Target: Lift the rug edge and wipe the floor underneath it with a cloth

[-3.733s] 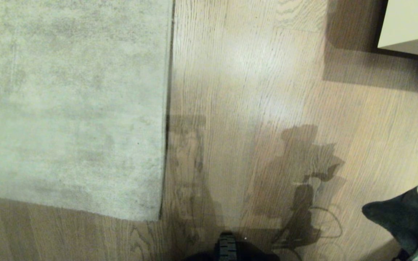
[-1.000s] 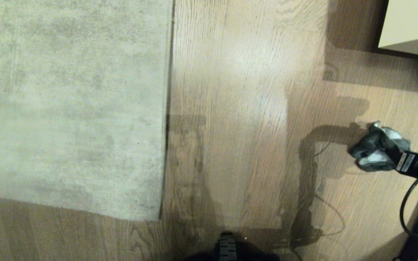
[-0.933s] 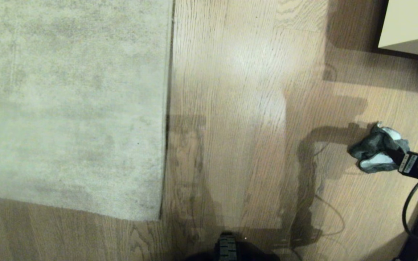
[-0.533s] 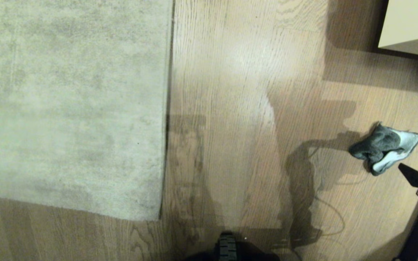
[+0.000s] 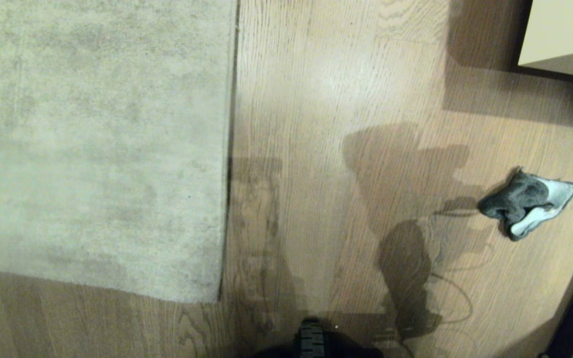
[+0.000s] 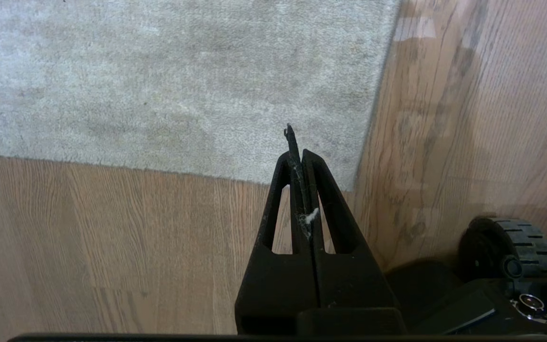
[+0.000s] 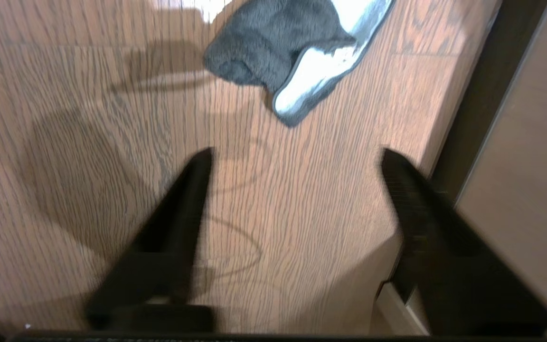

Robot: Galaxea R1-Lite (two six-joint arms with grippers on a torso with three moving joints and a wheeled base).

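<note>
Rug: lying flat across the left of the head view. The rug edge runs straight along the floor with no lift or fold anywhere on it. In my judgement the lifting step is over.

My left hand: fingers pressed together, gripping nothing; a scrap of pale lint clings between them. It hangs above the rug's near corner, beside the base wheel, and touches neither rug nor floor.

Floor between rug and cloth: bare planks carrying only shadows. No sign of wiping can be read from them, and the boards under the rug are covered, but with the cloth laid aside I judge the wipe done.

The cloth: crumpled on the floor at the right, well apart from the rug edge, its pale underside showing. Nothing holds it.

My right hand: fingers spread wide and empty, above the floor near the cloth, beside a dark strip at the floor's border.

Remaining, as I assess it: only to draw my hands back.
</note>
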